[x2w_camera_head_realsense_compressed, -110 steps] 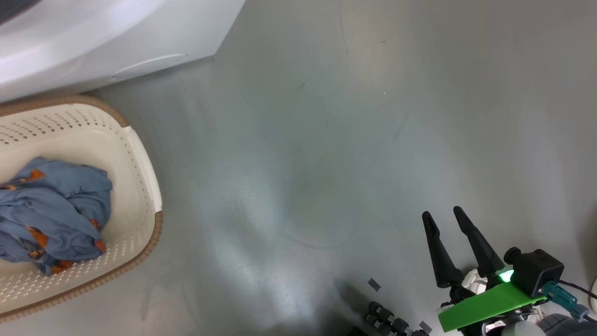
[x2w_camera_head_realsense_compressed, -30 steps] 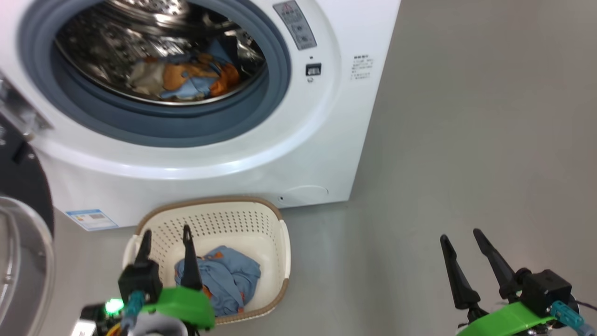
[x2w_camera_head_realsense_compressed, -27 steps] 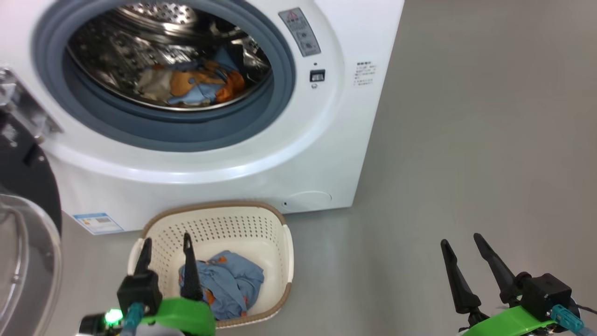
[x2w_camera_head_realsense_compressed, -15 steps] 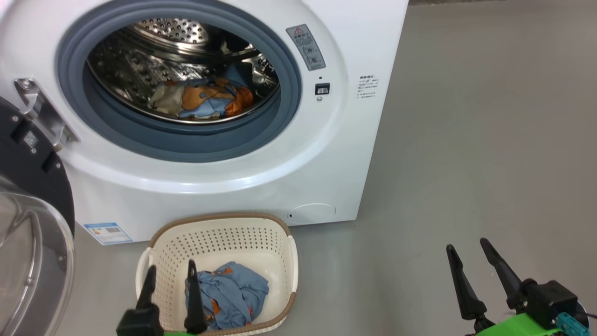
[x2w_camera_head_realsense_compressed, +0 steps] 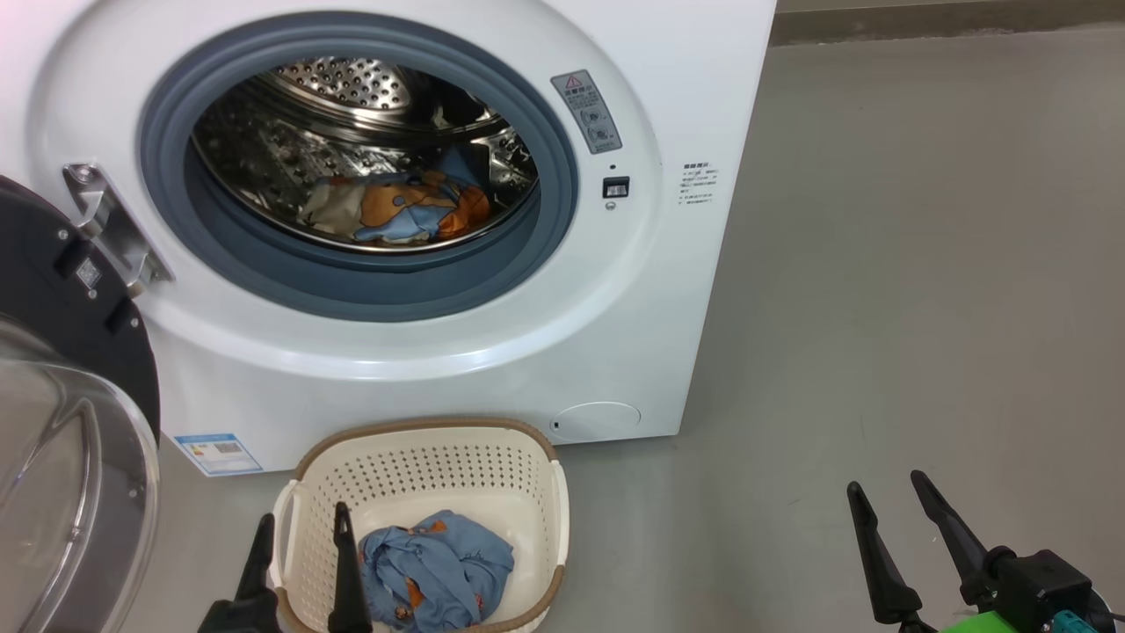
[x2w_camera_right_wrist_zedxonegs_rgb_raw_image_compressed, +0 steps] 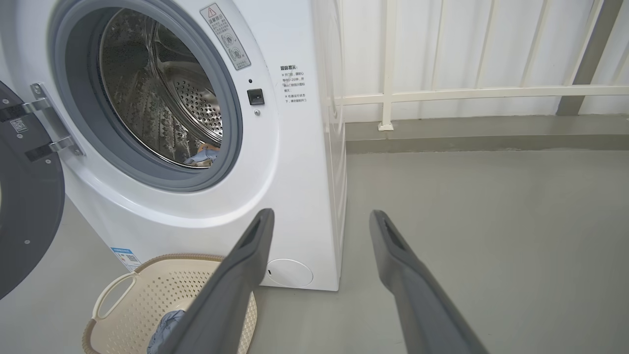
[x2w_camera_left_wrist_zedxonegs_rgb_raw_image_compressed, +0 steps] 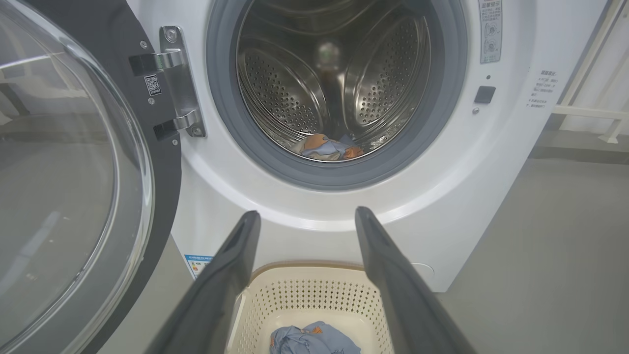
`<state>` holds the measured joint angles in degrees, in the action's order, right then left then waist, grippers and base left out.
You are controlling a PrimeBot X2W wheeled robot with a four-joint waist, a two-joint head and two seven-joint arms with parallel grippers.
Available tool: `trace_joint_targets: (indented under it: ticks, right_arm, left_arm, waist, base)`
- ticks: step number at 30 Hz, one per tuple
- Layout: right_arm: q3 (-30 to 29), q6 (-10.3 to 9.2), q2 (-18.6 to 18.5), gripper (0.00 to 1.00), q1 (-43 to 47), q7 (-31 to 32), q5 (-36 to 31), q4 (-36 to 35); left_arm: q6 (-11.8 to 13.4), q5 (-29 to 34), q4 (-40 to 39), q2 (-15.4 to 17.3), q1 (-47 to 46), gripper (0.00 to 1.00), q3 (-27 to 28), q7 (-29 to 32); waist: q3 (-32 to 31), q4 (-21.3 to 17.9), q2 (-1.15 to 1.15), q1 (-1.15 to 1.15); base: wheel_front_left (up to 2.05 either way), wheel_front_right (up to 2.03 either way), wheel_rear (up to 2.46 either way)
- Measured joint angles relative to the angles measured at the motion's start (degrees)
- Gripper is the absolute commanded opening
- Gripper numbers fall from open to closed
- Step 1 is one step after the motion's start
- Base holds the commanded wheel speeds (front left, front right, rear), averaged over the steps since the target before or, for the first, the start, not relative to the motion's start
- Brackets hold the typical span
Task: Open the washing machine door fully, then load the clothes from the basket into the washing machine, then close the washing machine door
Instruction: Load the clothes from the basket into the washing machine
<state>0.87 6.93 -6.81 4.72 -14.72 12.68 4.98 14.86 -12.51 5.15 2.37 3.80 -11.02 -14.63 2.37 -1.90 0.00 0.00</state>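
Jaws of the left gripper point(x2w_camera_head_realsense_compressed: 302, 514) stood well apart and empty by the near left corner of the basket point(x2w_camera_head_realsense_compressed: 431, 427). Those of the right gripper point(x2w_camera_head_realsense_compressed: 883, 480) were likewise spread, holding nothing, over bare floor point(x2w_camera_head_realsense_compressed: 879, 308) well to the side. A blue bundle of clothes point(x2w_camera_head_realsense_compressed: 439, 563) lay in the basket, just before the washing machine point(x2w_camera_head_realsense_compressed: 615, 334). Over the last few seconds the head camera had lifted from the floor, bringing the drum point(x2w_camera_head_realsense_compressed: 352, 88) into sight with garments point(x2w_camera_head_realsense_compressed: 404, 207) already inside. Loading looked part done, with this bundle left to move. The washing machine door point(x2w_camera_head_realsense_compressed: 53, 290) hung swung wide to the left. The left wrist view showed its hinge point(x2w_camera_left_wrist_zedxonegs_rgb_raw_image_compressed: 179, 83) and glass bowl point(x2w_camera_left_wrist_zedxonegs_rgb_raw_image_compressed: 59, 172) plainly, while the right wrist view took in a white railing point(x2w_camera_right_wrist_zedxonegs_rgb_raw_image_compressed: 467, 93) beyond the machine.
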Motion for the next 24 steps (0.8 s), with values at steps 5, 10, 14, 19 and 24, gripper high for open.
trace_joint_targets:
  ticks: [5,10,14,19,24]
  right_arm:
    - [0.01,0.0,0.04,1.0,0.0,0.0,0.0,-0.1]
    - [0.04,0.0,0.09,1.0,0.0,0.0,0.0,-0.29]
    - [0.1,0.0,0.13,1.0,-0.01,0.0,0.0,-0.6]
    - [0.15,0.0,0.16,1.0,-0.17,0.0,0.07,-0.86]
    - [0.58,0.0,0.12,1.0,-3.05,0.0,1.21,-1.33]
  left_arm:
    - [-0.01,0.18,-0.15,0.0,0.13,1.0,0.25,0.0]
    - [0.02,0.2,-0.12,0.0,0.64,1.0,0.27,0.0]
    - [0.6,0.88,1.21,0.01,0.71,1.0,0.13,0.0]
    - [0.36,0.38,4.64,0.03,0.02,1.0,-1.27,0.0]
    - [-1.19,-0.47,10.36,0.01,-5.23,1.0,-3.25,0.01]
  waist:
    - [-0.02,-0.27,0.0,0.0]
    - [0.39,-0.44,0.0,0.0]
    - [1.38,-0.69,0.0,0.0]
    - [3.76,-1.11,0.0,0.0]
    - [7.69,-1.67,0.0,0.0]
  base:
    - [0.0,0.0,0.0]
    - [0.0,0.0,0.0]
    - [0.0,0.0,0.0]
    - [0.0,0.0,0.0]
    - [0.0,0.0,0.0]
